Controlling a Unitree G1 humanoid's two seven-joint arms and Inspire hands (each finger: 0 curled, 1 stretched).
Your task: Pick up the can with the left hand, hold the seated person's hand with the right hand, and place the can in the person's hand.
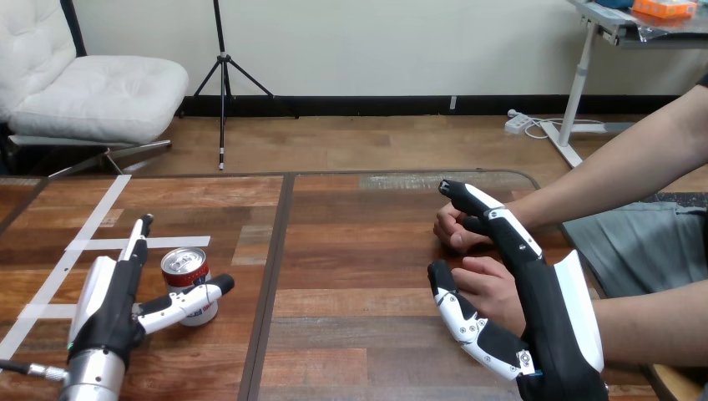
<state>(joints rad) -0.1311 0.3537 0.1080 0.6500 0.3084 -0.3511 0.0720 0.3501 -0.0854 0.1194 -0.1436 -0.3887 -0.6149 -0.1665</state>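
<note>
Presently: fingers [138, 238] of left hand [108, 309] straight, pointing away across the surface [351, 276]; thumb [190, 299] stretched sideways over the near face of the can [185, 271], touching or just short of it, cannot tell which. Nothing gripped. Can upright on the surface's left half, just beside that hand. Fingers of right hand [547, 313] nearly straight, spread wide from its thumb, closed on nothing; person's nearer hand [494, 291] loosely curled in that gap. Person's farther hand [455, 230] just beyond, partly behind those fingers.

A wooden table [359, 251], split by a dark seam [271, 276], bears white tape strips [96, 219] at left.
</note>
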